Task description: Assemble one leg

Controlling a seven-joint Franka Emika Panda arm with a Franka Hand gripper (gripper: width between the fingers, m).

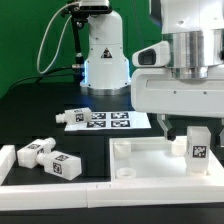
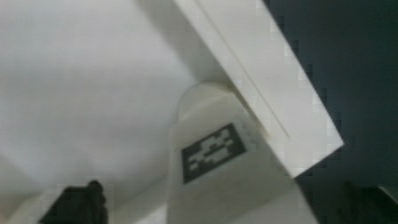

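Note:
A leg (image 1: 197, 146), a small white block with a black-and-white tag, stands upright in a corner of the white tray-like panel (image 1: 150, 172). My gripper (image 1: 194, 126) hangs just above it, fingers spread to either side. In the wrist view the leg (image 2: 214, 150) lies between my dark fingertips (image 2: 80, 205), against the panel's raised rim (image 2: 267, 85). A gap shows between that fingertip and the leg. My gripper (image 2: 222, 208) is open and holds nothing. Three more legs lie loose: two (image 1: 35, 152) (image 1: 63, 165) at the exterior view's left and one (image 1: 70, 117) by the marker board.
The marker board (image 1: 110, 121) lies on the black table in front of the robot base (image 1: 103, 55). A white raised border (image 1: 12, 165) runs along the front and left around the two loose legs. A green backdrop stands behind.

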